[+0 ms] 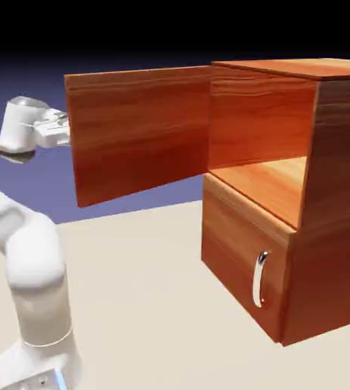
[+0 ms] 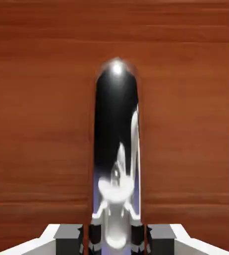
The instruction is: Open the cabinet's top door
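The gripper (image 2: 115,240) is clamped on the top handle (image 2: 116,129), one finger to each side of the curved silver bar. In the hand view the bar stands upright between the tips, its rounded end well above them.

The hand lies roughly level, directed toward the cabinet (image 1: 330,206), at the door edge farthest from it. In the exterior view the door hides the fingertips and this handle. The arm (image 1: 37,259) rises from its base on the side facing the cabinet's front, well apart from it. Part of the arm passes beyond the exterior view's left border.

The top door (image 1: 140,133) stands wide open, joined to the cabinet along one front upright edge and extending outward from it toward the hand. In the hand view the door's outer edge is near the handle, with backdrop beyond it; on the opposite side, wood fills the view.

Open room shows below the door, between the arm's base and the cabinet's front, above the pale table (image 1: 140,305). The cabinet's upper compartment (image 1: 265,179) is exposed. Directly below it, the lower door (image 1: 243,251) sits closed, flush with the cabinet's front; its silver handle (image 1: 259,279) projects from the face.
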